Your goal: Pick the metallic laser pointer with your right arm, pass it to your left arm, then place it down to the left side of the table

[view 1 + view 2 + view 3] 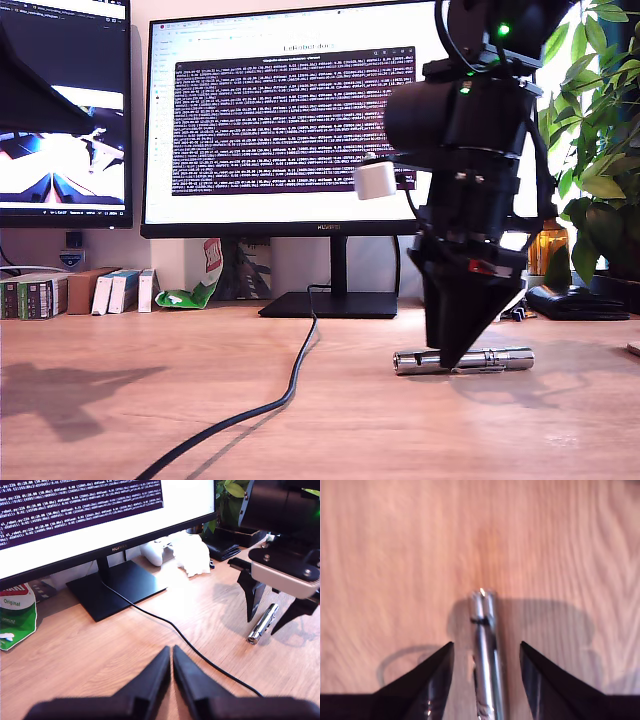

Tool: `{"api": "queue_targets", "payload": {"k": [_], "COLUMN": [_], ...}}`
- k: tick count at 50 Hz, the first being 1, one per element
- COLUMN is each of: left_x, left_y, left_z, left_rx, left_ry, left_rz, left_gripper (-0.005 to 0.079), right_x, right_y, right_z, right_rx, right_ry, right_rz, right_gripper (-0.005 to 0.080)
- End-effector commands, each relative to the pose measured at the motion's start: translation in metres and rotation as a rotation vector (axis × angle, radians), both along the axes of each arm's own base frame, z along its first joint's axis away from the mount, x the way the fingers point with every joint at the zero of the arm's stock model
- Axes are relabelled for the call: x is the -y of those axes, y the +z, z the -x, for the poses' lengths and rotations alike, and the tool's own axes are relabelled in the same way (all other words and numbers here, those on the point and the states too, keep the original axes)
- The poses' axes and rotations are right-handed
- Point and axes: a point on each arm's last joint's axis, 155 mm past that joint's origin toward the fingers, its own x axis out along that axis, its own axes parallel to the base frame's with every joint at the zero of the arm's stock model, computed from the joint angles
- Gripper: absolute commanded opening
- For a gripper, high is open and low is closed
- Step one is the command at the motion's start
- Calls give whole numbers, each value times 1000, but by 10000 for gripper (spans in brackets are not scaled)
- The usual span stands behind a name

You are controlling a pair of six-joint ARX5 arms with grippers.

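The metallic laser pointer (500,357) lies flat on the wood table (150,400), towards the exterior view's right. My second gripper (455,360) points straight down over it, a white cube (376,181) on its side. In the second wrist view the pointer (484,630) runs between the gripper's (486,644) open fingers, with a gap on each side. The first wrist view shows that gripper (262,626) straddling the pointer (268,615) without gripping it. My first gripper (171,650) is shut on nothing, low over the table and well away from the pointer.
A black cable (295,375) runs from the monitor stand (330,303) across the table towards the front. A plant (600,150) and dark objects stand at the exterior view's right. Boxes and a green packet (185,297) line the back. A white controller (157,550) lies behind the stand.
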Motion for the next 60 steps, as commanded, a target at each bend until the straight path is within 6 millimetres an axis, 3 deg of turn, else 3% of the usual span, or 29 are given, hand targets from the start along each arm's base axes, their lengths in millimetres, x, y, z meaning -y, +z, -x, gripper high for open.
{"api": "queue_targets", "payload": {"k": [1, 26, 30, 35, 43, 52, 60], "left_x": [1, 1, 0, 0, -1, 2, 18], "left_y": [2, 4, 4, 4, 8, 23, 34], "left_z": [-1, -1, -2, -2, -5, -6, 9], "left_rx": [12, 19, 19, 20, 42, 106, 129], "left_ry": [-5, -4, 2, 3, 14, -4, -124], "left_rz": [-2, -1, -3, -3, -2, 18, 62], "left_gripper": [-21, -21, -21, -21, -13, 105, 123], "right_x": [-5, -5, -6, -9, -26, -55, -93], "right_y": [-3, -19, -20, -20, -14, 17, 80], "right_z": [0, 3, 4, 6, 8, -6, -25], "right_rx": [-6, -41, -48, -59, -82, -49, -14], "right_ry": [18, 21, 22, 26, 4, -25, -64], "right_rz": [-2, 13, 10, -8, -88, -177, -368], "right_gripper": [372, 347, 249, -18, -13, -13, -13]}}
